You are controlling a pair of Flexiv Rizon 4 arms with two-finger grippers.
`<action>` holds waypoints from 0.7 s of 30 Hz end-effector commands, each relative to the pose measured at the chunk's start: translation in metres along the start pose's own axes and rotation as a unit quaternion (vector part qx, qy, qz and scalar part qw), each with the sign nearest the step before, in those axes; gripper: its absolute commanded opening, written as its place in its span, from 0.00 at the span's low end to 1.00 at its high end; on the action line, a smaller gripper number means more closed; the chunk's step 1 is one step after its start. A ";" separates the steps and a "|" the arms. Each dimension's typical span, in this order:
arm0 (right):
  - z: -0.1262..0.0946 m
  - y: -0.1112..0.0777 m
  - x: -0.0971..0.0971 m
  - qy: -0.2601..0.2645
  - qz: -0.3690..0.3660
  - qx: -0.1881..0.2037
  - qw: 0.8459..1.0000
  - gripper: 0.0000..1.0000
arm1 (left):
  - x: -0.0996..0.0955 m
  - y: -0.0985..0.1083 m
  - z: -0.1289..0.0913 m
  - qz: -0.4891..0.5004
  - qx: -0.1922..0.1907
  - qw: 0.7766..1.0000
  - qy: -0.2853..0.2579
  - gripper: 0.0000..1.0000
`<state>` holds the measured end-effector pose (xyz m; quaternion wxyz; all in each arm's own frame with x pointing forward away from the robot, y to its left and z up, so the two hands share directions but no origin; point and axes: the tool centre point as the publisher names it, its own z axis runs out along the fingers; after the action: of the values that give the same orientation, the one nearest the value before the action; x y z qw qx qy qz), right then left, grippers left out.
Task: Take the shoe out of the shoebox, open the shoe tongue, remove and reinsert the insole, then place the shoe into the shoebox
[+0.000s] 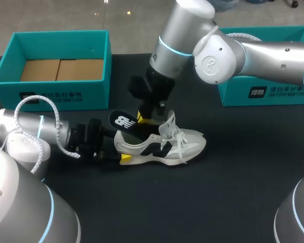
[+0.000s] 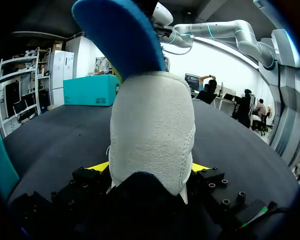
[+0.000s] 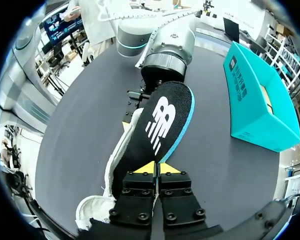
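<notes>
While our left claw (image 2: pixel 151 167) clamped the white mesh sneaker (image 1: pixel 162 144), our right claw (image 3: pixel 157 169) pinched its black foam insole (image 3: pixel 160 125) | judged step: reinsertion | next: re-grip and push further in.

shoe (image 1: pixel 162 144): on table (image 1: pixel 233 192), heel between left gripper (image 1: pixel 120 151) fingers
insole (image 3: pixel 160 125): between right gripper (image 3: pixel 157 168) fingers, runs ahead over shoe heel
right gripper: above shoe, near left gripper
shoebox (image 1: pixel 61 93): beside both grippers, well apart
</notes>
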<state>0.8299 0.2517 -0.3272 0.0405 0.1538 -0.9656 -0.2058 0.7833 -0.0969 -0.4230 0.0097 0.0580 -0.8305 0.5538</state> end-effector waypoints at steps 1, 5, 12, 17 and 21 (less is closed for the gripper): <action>0.001 0.001 0.002 -0.001 -0.001 -0.005 1.000 0.31 | 0.000 0.000 0.001 0.000 0.000 1.000 0.000 0.00; 0.001 0.001 0.003 0.010 -0.006 -0.016 1.000 0.33 | 0.000 0.000 0.001 0.000 0.000 1.000 0.000 0.00; 0.005 -0.004 0.008 0.030 -0.003 -0.028 0.999 0.33 | 0.000 0.000 0.001 0.000 0.000 1.000 0.000 0.00; 0.011 -0.010 0.011 0.035 0.008 -0.032 0.999 0.31 | 0.000 0.000 0.001 0.000 0.000 1.000 0.000 0.00; 0.012 -0.012 0.010 0.035 0.013 -0.036 0.999 0.04 | 0.000 0.000 0.001 0.000 0.000 1.000 0.000 0.00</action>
<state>0.8221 0.2439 -0.3404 0.0828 0.1471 -0.9579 -0.2321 0.7831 -0.0973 -0.4228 0.0099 0.0577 -0.8304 0.5540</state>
